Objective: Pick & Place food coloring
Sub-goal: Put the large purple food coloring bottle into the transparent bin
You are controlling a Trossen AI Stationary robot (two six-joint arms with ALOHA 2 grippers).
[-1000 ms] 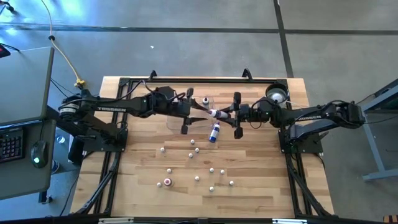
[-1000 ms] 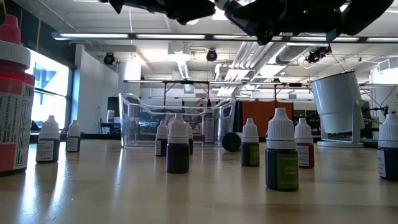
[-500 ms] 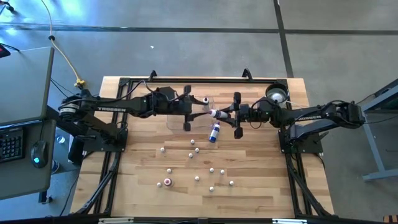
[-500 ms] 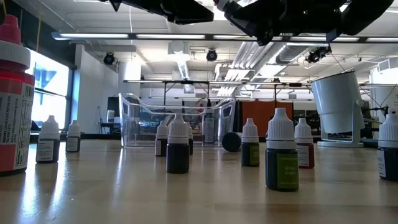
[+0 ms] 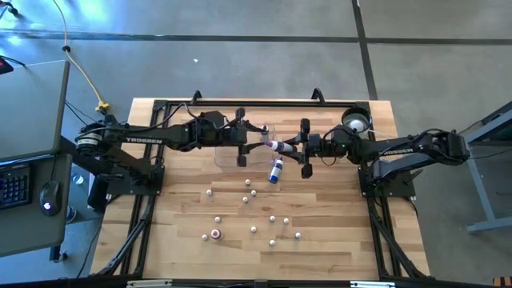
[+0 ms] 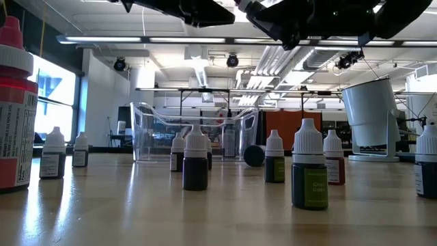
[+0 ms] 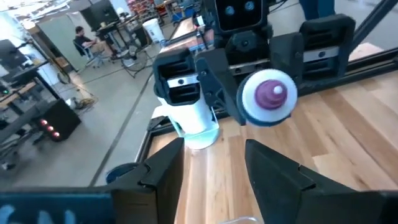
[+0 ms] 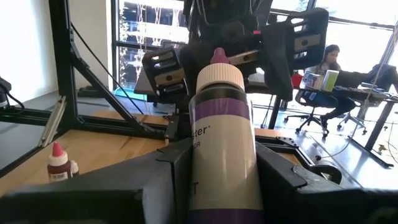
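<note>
- Purple-labelled food coloring bottle (image 8: 221, 130) sits clamped between the right gripper (image 5: 305, 150) fingers, cap toward the left gripper (image 5: 241, 141).
- Left fingers (image 7: 158, 171), spread and empty, have straightened to face that cap, suggesting a handover; scattered bottles (image 5: 254, 230) remain.

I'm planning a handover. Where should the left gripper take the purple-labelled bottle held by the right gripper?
Probably the white cap. The right gripper clamps the purple-labelled bottle by its body, leaving only the cap end jutting free toward the open left gripper. Come straight on from the cap side, straddling it.
</note>
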